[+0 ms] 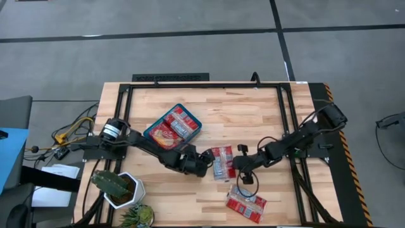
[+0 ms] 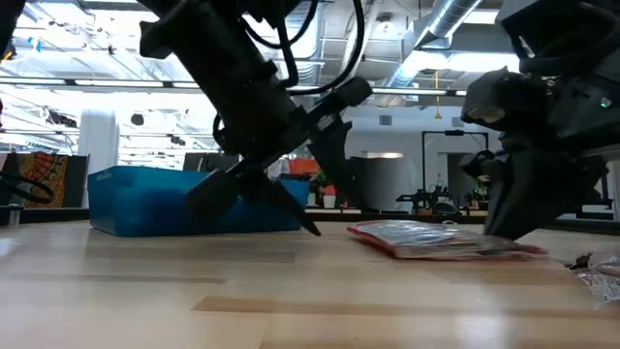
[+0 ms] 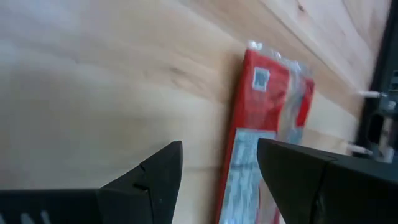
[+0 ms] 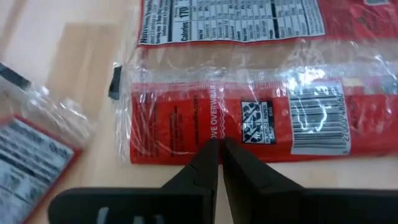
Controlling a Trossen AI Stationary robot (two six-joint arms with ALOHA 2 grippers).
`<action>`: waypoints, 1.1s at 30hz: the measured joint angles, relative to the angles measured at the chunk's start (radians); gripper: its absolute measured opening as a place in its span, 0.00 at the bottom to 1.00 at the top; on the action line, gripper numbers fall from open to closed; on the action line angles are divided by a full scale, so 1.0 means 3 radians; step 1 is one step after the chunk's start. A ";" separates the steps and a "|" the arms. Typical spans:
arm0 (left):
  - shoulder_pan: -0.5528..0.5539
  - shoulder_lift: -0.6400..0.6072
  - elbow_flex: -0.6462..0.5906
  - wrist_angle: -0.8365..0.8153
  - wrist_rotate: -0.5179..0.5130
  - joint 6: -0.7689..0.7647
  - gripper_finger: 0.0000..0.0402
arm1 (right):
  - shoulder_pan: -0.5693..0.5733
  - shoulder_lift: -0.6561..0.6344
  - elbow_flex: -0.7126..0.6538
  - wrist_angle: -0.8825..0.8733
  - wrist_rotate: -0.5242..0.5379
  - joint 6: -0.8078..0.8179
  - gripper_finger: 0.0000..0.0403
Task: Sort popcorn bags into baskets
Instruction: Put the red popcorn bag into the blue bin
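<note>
Looking down on the pale wooden table [image 1: 266,120], you find the shallow teal-blue plastic tray [image 1: 152,128] left of centre, holding at least two flat red popcorn packets [image 1: 179,122] whose exact count the overlap hides. Just right of your left gripper [image 1: 206,158] lies a single red packet [image 1: 221,161]; its fingers [image 3: 149,180] stand moderately apart and hold nothing, with the packet's near edge between their tips. Your right gripper [image 1: 241,166] sits on the packet's other side, fingers [image 4: 200,171] pressed together and empty, tips at the edge of that clear-wrapped red packet [image 4: 249,112]. A second loose red packet [image 1: 246,204] lies near the table's front edge. At the front-left corner stand one white hexagonal cactus pot [image 1: 120,187] and one spiky green plant [image 1: 138,216], the latter cut off by the frame. The black frame rails [image 1: 209,84] border the work area.
</note>
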 joint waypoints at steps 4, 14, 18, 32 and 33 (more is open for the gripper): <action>0.0057 0.0000 -0.0003 0.0006 0.0084 0.0149 0.49 | -0.0026 0.0166 0.0103 0.0087 -0.0043 -0.0123 0.13; 0.0086 0.0019 -0.0001 -0.0039 0.0318 0.0251 0.49 | -0.0186 0.0434 0.0412 0.0158 -0.0202 -0.0611 0.13; 0.0085 0.0143 0.0003 0.0185 0.0348 0.0233 0.48 | -0.0220 0.0561 0.0520 0.0224 -0.0323 -0.0719 0.13; 0.0089 0.0207 0.0003 0.0390 0.0446 0.0150 0.03 | -0.0223 0.0111 0.0587 -0.0349 -0.0176 -0.0919 0.13; 0.0089 0.0207 0.0002 0.0410 0.0446 0.0120 0.03 | -0.0223 0.0029 0.0587 -0.0457 -0.0130 -0.0928 0.13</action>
